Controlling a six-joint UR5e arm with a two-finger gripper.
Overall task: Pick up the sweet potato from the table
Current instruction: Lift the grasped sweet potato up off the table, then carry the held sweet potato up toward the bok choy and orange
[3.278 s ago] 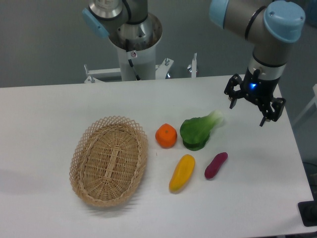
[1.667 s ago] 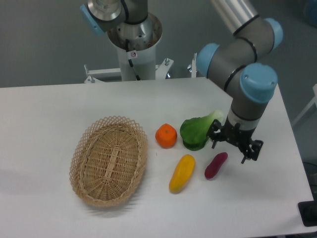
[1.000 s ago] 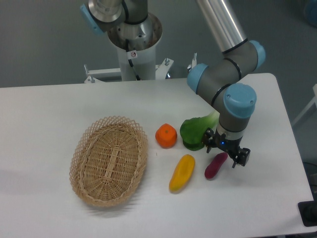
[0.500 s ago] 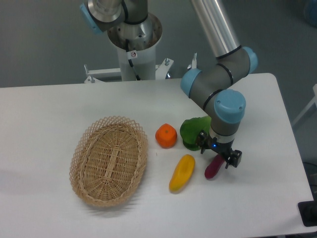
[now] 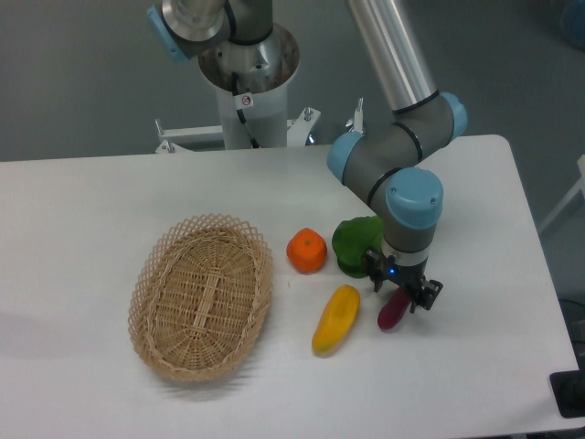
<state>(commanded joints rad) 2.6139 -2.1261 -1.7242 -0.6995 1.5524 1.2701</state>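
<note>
Upper end of small dark purple-magenta sweet potato hidden behind black two-finger gripper; only lower rounded end visible, lying on large flat white table just right of elongated yellow-orange vegetable. Gripper fingers spread, one dark tip toward the yellow-orange vegetable side, the other on the far side of the tuber; straddling its upper end, apart, not clamped. Contact between fingers and tuber not discernible. Small blue light on gripper body.

Right half of green leafy vegetable covered by grey and light-blue arm wrist; pale stalk end not visible. Arm's upper link cut off by top edge of view. Second light-blue joint at top, partly cut off, above white pedestal behind the table. Dark object at lower right corner cut off by frame edge, beyond the table; not identifiable.

Counts: one sweet potato, one yellow-orange vegetable, one round orange fruit, one green leafy vegetable, one oval woven wicker basket, one gripper.

Orange fruit up-left of yellow-orange vegetable, just beside the leafy vegetable. Basket well left of yellow-orange vegetable, nothing seen inside it.
</note>
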